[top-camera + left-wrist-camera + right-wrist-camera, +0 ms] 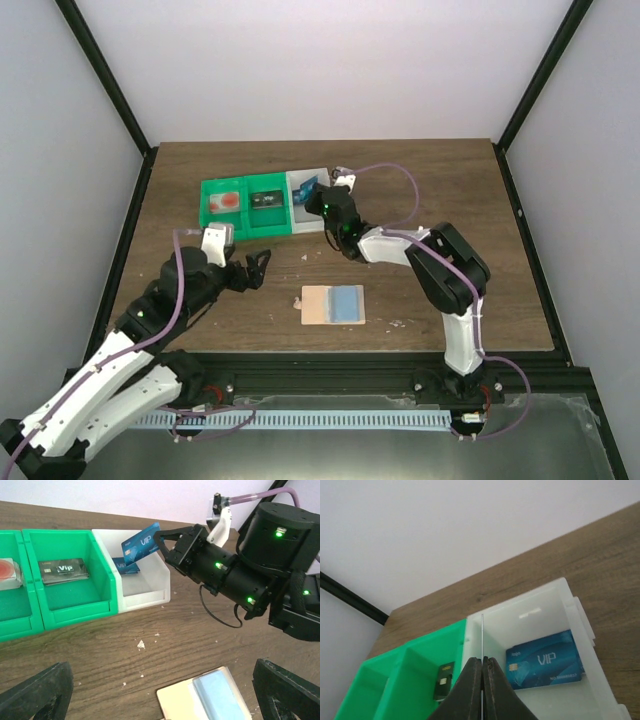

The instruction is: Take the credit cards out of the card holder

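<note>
Just above the rim of the white bin [150, 598], the right gripper [164, 539] pinches a blue VIP card [141, 543]; the left gripper [257, 268] gapes wide beside the tan card holder [316, 305], mid-table, light blue panel [347, 303] on it.

Smooth plastic card [141, 544], grained wooden table [175, 645]

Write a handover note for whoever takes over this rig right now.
Grippers: left gripper open and empty, beside the card holder; right gripper shut on the held blue VIP card, above the white bin.
Done: a second blue VIP card lies in the white bin; dark cards lie in the green bin.
Left: release the held card.
</note>
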`<state>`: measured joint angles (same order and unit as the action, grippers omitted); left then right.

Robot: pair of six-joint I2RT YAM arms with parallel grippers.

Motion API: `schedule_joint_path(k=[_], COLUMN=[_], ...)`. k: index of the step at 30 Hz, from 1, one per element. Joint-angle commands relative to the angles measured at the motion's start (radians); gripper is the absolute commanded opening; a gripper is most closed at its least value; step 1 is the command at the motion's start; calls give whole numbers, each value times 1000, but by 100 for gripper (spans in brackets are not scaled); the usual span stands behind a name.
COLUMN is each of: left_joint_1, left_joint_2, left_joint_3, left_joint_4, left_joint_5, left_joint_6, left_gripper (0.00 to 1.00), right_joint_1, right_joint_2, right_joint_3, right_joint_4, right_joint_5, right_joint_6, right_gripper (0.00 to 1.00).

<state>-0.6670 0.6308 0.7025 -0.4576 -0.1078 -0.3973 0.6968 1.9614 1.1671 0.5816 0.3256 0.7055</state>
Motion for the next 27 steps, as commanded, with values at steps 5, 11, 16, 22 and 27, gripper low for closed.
schedule_joint_path(k=[5, 11, 16, 22, 27], left_joint_1=[2, 2, 2, 2, 1], left_joint_2=[0, -12, -12, 4, 9], left_joint_3=[-17, -19, -23, -23, -25], left_joint_4=[25, 21, 27, 24, 28], left_joint_5=[33, 25, 30, 38, 51], left_joint_6=[22, 17, 18, 15, 18], left_gripper=[100, 100, 100, 100, 100], right_joint_1=[-36, -46, -49, -52, -58], right_joint_2=[116, 186, 231, 294, 311], right_joint_3=[138, 194, 223, 279, 260], right_joint_4=[-72, -99, -122, -133, -76], right_joint_5=[-43, -75, -73, -92, -120], right_joint_6=[30, 22, 43, 33, 46], right_gripper=[1, 1, 0, 0, 1])
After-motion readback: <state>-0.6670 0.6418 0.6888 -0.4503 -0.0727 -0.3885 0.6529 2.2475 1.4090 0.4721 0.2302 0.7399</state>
